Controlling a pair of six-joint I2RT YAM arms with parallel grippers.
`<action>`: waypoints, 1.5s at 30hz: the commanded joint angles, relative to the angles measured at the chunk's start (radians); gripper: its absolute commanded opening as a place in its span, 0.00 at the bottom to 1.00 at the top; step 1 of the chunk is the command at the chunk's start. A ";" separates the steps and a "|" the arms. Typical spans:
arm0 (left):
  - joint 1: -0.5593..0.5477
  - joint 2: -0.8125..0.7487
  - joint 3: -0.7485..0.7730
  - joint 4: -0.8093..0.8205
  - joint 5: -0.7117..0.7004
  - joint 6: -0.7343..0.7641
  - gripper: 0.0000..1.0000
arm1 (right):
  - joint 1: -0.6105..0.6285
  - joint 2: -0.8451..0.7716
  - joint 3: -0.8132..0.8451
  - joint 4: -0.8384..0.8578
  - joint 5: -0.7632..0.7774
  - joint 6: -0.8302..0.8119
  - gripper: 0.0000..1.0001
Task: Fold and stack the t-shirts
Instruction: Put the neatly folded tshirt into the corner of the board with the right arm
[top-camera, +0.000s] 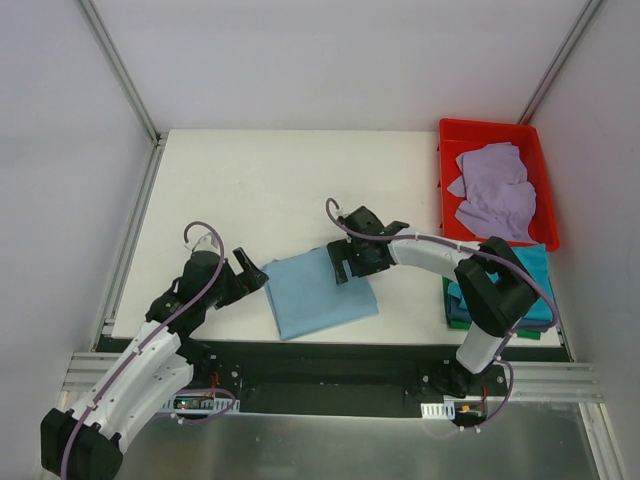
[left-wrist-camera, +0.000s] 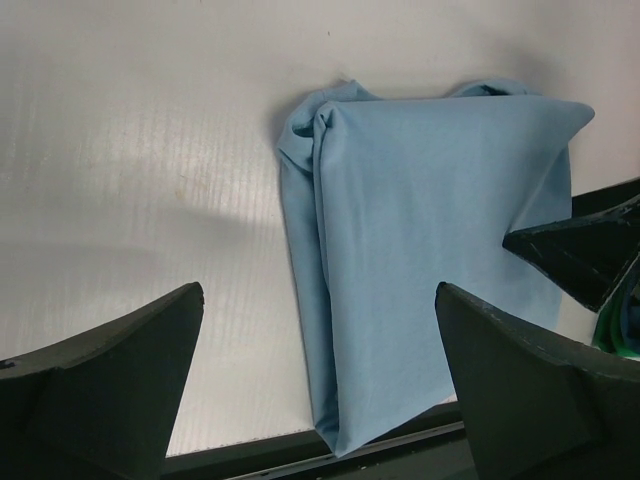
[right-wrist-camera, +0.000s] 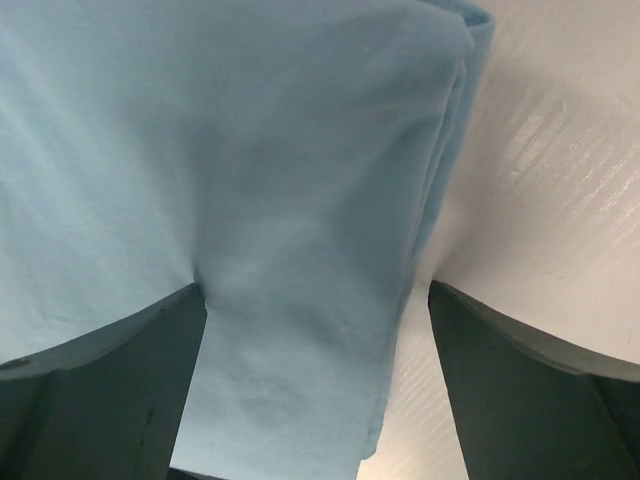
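Cotton t-shirt (left-wrist-camera: 430, 250), light blue, is folded into a smooth rectangle on the desk (left-wrist-camera: 150, 150) — left fingers (left-wrist-camera: 110, 390) and right fingers (right-wrist-camera: 100, 400) are spread wide, nothing gripped.

The left arm (top-camera: 150, 360) and the right arm (top-camera: 440, 255) share one build: smooth white shells along the links and chunky black housings at the joints. A thin lavender cable (top-camera: 135, 362) runs the length of each arm and arches into a loop (top-camera: 200, 230) near the wrist (the right arm carries the same loop). The left gripper (top-camera: 252, 271) and the right gripper (top-camera: 352, 268) are matt black. Seen up close, their fingers (left-wrist-camera: 110, 390) are broad dark wedges that taper to blunt tips. Beside the black bases sit a white connector block (top-camera: 437, 410), a small green circuit board (top-camera: 188, 403) and short red wires (top-camera: 468, 410).
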 joint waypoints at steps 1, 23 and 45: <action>-0.006 -0.017 -0.017 0.026 -0.060 -0.004 0.99 | 0.047 0.046 0.019 -0.084 0.113 0.052 0.94; -0.006 -0.001 -0.021 0.024 -0.076 -0.014 0.99 | 0.219 0.086 0.008 -0.256 0.380 0.292 0.13; -0.006 0.005 -0.015 0.003 -0.131 -0.008 0.99 | 0.124 -0.116 0.102 -0.768 1.116 0.126 0.00</action>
